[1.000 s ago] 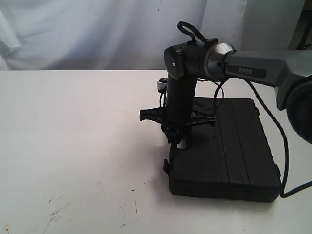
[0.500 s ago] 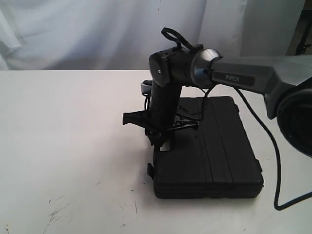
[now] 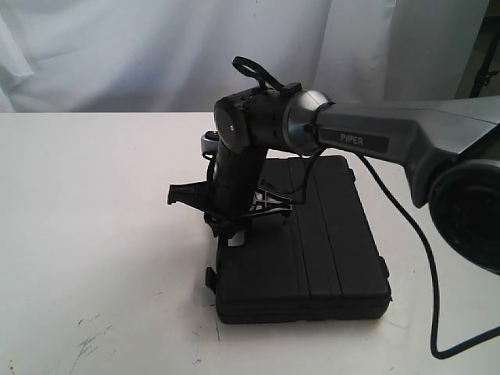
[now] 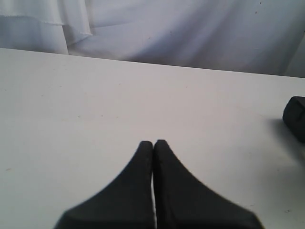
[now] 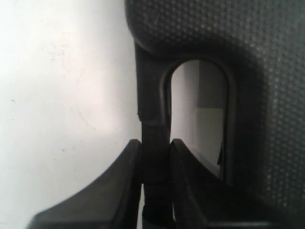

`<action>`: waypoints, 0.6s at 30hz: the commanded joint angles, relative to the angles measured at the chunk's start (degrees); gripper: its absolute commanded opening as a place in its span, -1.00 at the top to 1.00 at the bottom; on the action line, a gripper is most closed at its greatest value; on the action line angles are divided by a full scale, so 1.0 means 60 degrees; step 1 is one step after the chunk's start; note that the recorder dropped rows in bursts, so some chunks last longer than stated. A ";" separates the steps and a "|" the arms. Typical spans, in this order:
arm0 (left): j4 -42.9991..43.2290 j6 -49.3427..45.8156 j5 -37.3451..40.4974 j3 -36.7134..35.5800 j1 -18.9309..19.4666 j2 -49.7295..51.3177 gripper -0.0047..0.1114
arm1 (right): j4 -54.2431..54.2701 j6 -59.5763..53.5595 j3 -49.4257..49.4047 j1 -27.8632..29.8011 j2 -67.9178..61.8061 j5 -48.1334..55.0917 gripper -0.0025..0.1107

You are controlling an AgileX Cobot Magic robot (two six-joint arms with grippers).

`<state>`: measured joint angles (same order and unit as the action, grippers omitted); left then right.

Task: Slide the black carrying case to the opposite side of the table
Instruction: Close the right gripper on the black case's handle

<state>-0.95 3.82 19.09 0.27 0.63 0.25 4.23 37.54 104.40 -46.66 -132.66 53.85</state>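
Note:
The black carrying case (image 3: 312,250) lies flat on the white table (image 3: 101,203), right of the middle. My right gripper (image 3: 234,234) points down at the case's left edge. In the right wrist view that gripper (image 5: 155,143) is shut on the case's handle (image 5: 152,114), with the textured case body (image 5: 238,57) beside it and the table (image 5: 62,95) on the other side. My left gripper (image 4: 153,142) is shut on nothing above bare table (image 4: 143,95). It does not show in the exterior view.
A white curtain (image 3: 117,55) hangs behind the table's far edge. The right arm's black cable (image 3: 433,312) loops down past the case's right side. Dark scuff marks (image 3: 90,340) mark the front left. A dark object's edge (image 4: 295,117) shows in the left wrist view.
My right gripper has dragged the case to the left by its handle, and the arm has stretched further out across the table. The case's hold is unchanged.

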 commanded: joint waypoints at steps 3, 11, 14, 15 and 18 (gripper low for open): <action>0.0011 0.0008 -0.0143 -0.0045 0.0019 -0.0042 0.92 | 0.0488 0.0327 0.0016 -0.0450 -0.0025 -0.0845 0.96; 0.0011 0.0008 -0.0143 -0.0045 0.0019 -0.0042 0.92 | 0.0727 0.0438 0.0016 -0.0780 -0.0025 -0.1666 0.96; 0.0011 0.0008 -0.0143 -0.0045 0.0019 -0.0042 0.92 | 0.0849 0.0493 0.0016 -0.0779 -0.0025 -0.2038 0.96; 0.0011 0.0008 -0.0143 -0.0045 0.0019 -0.0042 0.92 | 0.0888 0.0493 0.0016 -0.0779 -0.0025 -0.2161 0.96; 0.0011 0.0008 -0.0143 -0.0045 0.0019 -0.0042 0.92 | 0.0985 0.0493 0.0016 -0.0779 -0.0025 -0.2485 0.96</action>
<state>-0.95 3.82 19.09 0.27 0.63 0.25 8.49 40.27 104.19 -51.10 -133.42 43.31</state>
